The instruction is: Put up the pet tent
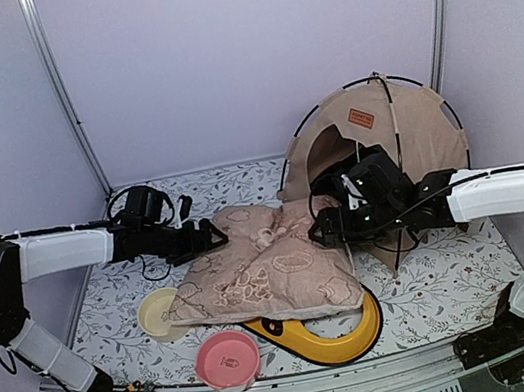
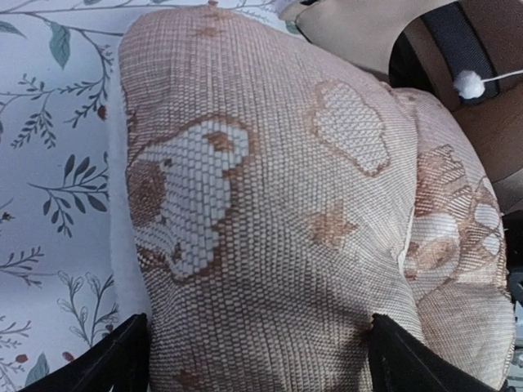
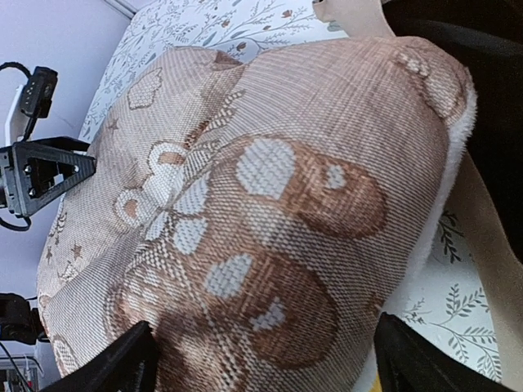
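The tan patterned pillow (image 2: 270, 204) lies between the wide-spread jaws of the left gripper (image 2: 260, 359) and right gripper (image 3: 261, 359), outside the pet tent (image 1: 413, 129), which already stands arched, so only furnishing seems left.

I've got the left arm (image 1: 64, 251) and right arm (image 1: 510, 190) stretched inward, forearms nearly level. The left gripper (image 1: 214, 235) is spread wide; the right gripper (image 1: 327, 235), facing it, likewise has its fingers well apart.
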{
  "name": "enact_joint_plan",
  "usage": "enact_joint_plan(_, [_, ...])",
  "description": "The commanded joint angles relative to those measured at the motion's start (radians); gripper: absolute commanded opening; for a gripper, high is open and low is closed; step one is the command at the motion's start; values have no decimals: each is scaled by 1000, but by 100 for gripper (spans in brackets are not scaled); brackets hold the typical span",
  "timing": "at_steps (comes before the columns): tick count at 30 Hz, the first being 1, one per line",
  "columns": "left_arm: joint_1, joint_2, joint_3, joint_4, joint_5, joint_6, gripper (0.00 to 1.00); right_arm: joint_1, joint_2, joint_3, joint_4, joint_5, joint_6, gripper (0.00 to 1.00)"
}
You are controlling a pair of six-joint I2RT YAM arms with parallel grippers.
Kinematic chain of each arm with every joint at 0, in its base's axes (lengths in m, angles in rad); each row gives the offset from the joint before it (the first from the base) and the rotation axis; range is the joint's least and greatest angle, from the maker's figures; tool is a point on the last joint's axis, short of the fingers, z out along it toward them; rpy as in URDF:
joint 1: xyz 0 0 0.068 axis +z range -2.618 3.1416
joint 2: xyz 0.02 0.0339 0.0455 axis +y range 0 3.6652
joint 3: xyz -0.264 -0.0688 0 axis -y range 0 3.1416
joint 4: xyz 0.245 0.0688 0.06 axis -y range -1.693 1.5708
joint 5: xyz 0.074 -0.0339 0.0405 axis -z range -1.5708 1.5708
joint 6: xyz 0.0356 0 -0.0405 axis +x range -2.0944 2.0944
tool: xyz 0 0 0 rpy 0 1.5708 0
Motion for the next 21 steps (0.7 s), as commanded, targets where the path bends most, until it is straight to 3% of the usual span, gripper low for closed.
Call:
enact_joint_plan(1, [-10,18,16,120,96,-51,86,5,53,22,109,-69,23,82])
enact_joint_plan(5, [-31,-4,54,126,121,-63,53,17,76,86,103,-75,10,37])
enact_joint_plan(7, [-49,-17,73,121,128,-65,40,30,89,125,101,-76,3,19])
enact_joint_plan(10, [-86,-32,98,109,127,-68,29,65,119,197,101,-80,-21,0])
enact_joint_plan(13, [-130,-40,112,110,121,-89,29,111,166,263,115,-87,-51,0])
enact_joint_plan(21, [-222,-67,78,224,83,-194,60,183,284,320,193,-118,-115,0])
